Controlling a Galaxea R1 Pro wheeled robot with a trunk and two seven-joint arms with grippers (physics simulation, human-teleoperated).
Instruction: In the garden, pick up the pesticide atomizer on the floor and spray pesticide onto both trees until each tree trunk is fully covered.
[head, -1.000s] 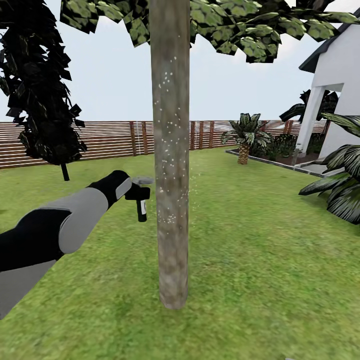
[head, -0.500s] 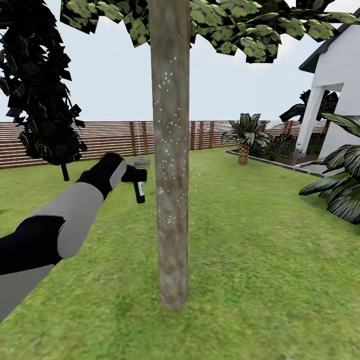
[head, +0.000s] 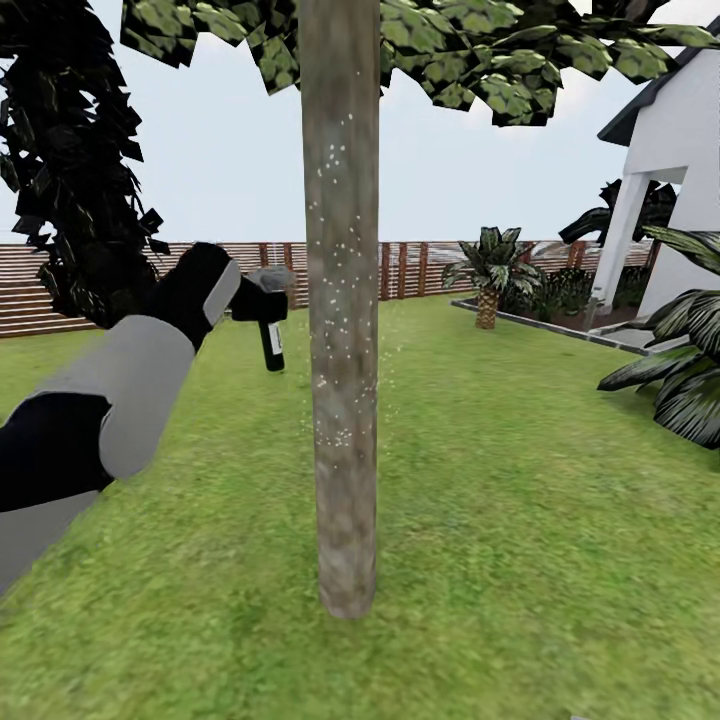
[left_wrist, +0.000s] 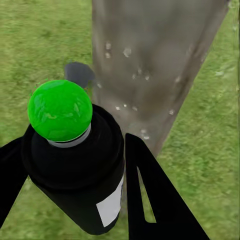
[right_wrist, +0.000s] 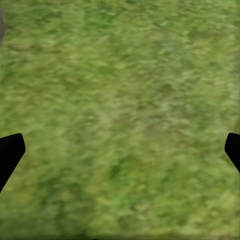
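One tree trunk (head: 342, 400) stands on the lawn (head: 520, 520), dotted with white specks of pesticide (head: 335, 160), and one pesticide atomizer (head: 270, 330) hangs just beside it, level with the fence (head: 60, 290) behind. The left gripper (head: 250, 303) has its jaws clamped on the atomizer, whose single green dot (left_wrist: 60, 110) faces the left wrist camera. The right gripper (right_wrist: 120, 150) has its two fingertips (right_wrist: 10, 150) spread wide apart over bare grass.

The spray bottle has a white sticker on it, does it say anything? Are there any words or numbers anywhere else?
No text can be read anywhere.
Label on the pesticide atomizer, held in the left end effector: a blank white patch in the left wrist view, too small to read in the head view.
Tree trunk: white specks, no letters.
Fence and house: no signs.
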